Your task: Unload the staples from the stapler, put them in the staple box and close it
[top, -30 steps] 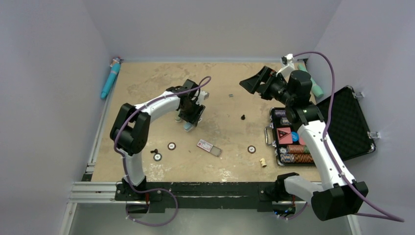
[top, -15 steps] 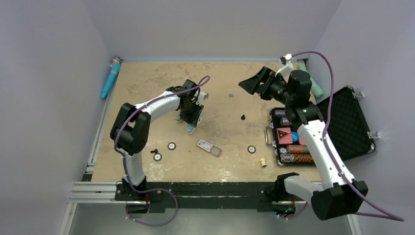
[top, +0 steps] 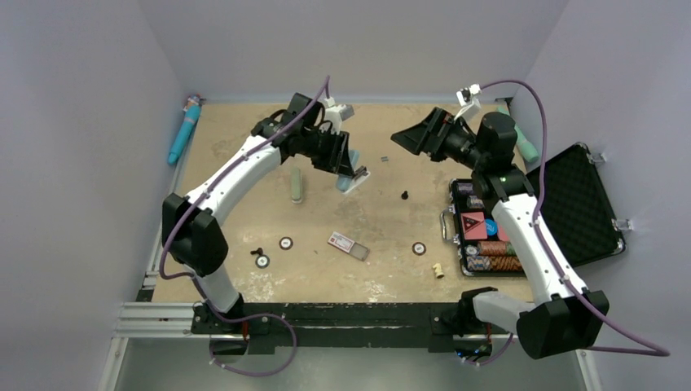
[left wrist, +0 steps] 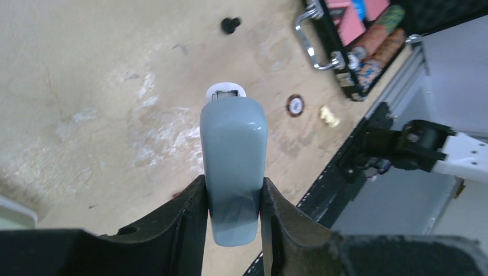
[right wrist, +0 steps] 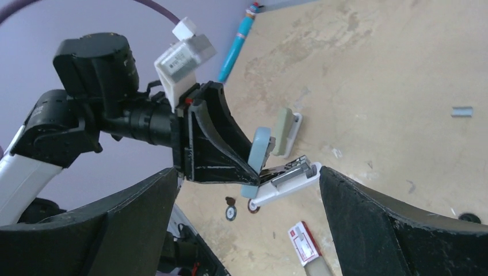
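Nearest the arm bases, a cream scrap (top: pixel 438 270) and a round token (top: pixel 419 248) lie on the table (top: pixel 235 135), with a small red-and-white packet (top: pixel 349 244) to their left; its print is too small to read. On the right an open black case (top: pixel 574 204) holds rows of striped chips and a red card, whose markings are also too small to read. Further in, a black peg (top: pixel 404 195) stands alone. The left gripper (left wrist: pixel 233 192) hangs above the table's middle, its fingers (left wrist: pixel 187 215) clamped on the sides of the blue-grey stapler (left wrist: pixel 233 138). From the left wrist view only the stapler's smooth top and the white tip of its base show. The right wrist view shows it hinged open, the metal magazine bare on the white base, though what the channel holds cannot be made out. A green stapler (top: pixel 296 185) lies flat on the table just left of it. The staples (top: pixel 384 159), a short dark-grey strip, rest on the table beyond the peg, between the two grippers and touching neither. The right gripper (top: pixel 411 130) hovers just right of the left one with its fingers (right wrist: pixel 115 230) spread wide and nothing between them; the frame edge cuts off their outer parts. A teal pen-like tube (top: pixel 183 130) lies at the far left edge.
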Motion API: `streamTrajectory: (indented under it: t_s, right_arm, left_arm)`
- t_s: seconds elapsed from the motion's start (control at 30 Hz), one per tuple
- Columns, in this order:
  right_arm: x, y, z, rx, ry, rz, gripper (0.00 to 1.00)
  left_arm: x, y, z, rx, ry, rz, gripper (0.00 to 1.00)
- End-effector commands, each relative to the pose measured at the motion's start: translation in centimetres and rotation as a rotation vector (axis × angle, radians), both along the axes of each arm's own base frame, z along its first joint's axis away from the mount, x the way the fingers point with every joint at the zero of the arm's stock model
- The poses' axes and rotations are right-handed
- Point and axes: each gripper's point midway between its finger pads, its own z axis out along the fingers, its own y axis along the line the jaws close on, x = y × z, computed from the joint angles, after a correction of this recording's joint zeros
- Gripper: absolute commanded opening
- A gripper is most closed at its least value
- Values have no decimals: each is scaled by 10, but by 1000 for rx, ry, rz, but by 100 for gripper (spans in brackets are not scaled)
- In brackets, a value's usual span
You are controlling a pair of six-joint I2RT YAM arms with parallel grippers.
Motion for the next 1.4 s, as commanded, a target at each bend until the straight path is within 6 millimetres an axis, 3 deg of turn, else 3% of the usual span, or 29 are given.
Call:
streamTrajectory:
  t_s: [0.0, 0.13, 0.5, 0.67, 0.9, 1.2, 1.37]
  right_arm:
    - [-17, 14, 53, 61, -177, 125, 98]
    - [-28, 26, 62, 141, -187, 231, 97]
    - [-62, 30, 101, 308, -331, 322, 98]
    - [-57, 29, 115, 327, -347, 305, 98]
    - [-54, 30, 124, 375, -346, 313, 98]
    - [-38, 40, 116, 412, -323, 351, 97]
    - [-36, 53, 131, 426, -347, 396, 95]
  left_arm:
    - [-18, -17, 92, -216, -52, -49, 0]
    - [-21, -17, 132, -286, -96, -33, 0]
    - [-29, -12, 226, -495, -172, 1, 0]
    - [-32, -6, 259, -587, -189, 12, 0]
    - [-38, -4, 283, -664, -197, -15, 0]
    - [-42, -7, 285, -700, -176, -45, 0]
    - [-43, -9, 288, -715, -162, -49, 0]
